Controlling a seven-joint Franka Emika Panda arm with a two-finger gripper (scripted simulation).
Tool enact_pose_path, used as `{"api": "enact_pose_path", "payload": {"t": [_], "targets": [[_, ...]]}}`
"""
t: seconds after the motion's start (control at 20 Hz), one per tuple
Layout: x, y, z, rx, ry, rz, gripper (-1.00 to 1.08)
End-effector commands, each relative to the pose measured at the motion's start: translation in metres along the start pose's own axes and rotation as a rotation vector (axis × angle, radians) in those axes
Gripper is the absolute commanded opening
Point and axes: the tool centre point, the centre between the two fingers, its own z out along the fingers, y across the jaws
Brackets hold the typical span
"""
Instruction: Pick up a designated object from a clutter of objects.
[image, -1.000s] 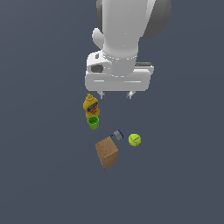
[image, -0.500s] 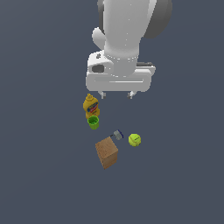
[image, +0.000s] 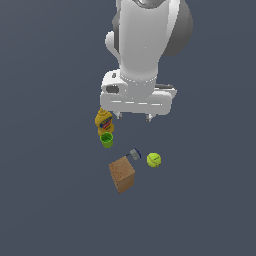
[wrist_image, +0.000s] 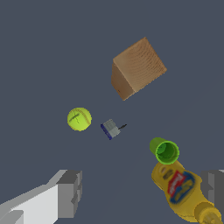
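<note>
Grey, flat surface (image: 45, 200) carries 5 small things, all lying below the jaws (image: 134, 118) and apart from them. In the wrist view the jaws (wrist_image: 142, 192) stand wide apart with nothing between their fingers; 1 finger (wrist_image: 70, 193) shows fully, the other (wrist_image: 215, 187) is cut off at the frame's edge. In the exterior view only the 2 fingertips poke out under the white hand body, which hides the rest of them.

The tiny grey-white piece (image: 134, 154) with a dark blue end lies out ahead of the open jaws, roughly on the line between the 2 fingers in the wrist view (wrist_image: 110, 129). It is too small to make out its shape clearly; a thin dark tip sticks out on 1 side. The tennis ball (wrist_image: 79, 119) sits just beside it, on the side of the fully seen finger, not touching. The wooden block (wrist_image: 136, 68) lies farther from the jaws than the piece, tilted on the surface.

Closest to the jaws, near the cut-off finger, the mustard bottle (wrist_image: 183, 191) lies with its cap end partly cropped by the frame. The green cup (wrist_image: 165, 151) touches or nearly touches the bottle; the contact cannot be judged. In the exterior view the bottle (image: 104, 121) is partly hidden behind the hand body.
</note>
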Motion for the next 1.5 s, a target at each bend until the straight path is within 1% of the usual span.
{"api": "enact_pose_path", "payload": {"t": [0.0, 0.75, 1.45], "targets": [[0.003, -0.001, 0.011, 0.004, 0.0, 0.045, 1.0], [0.014, -0.01, 0.103, 0.028, -0.002, 0.429, 1.0], [0.01, -0.013, 0.189, 0.037, -0.003, 0.8, 1.0]]}}
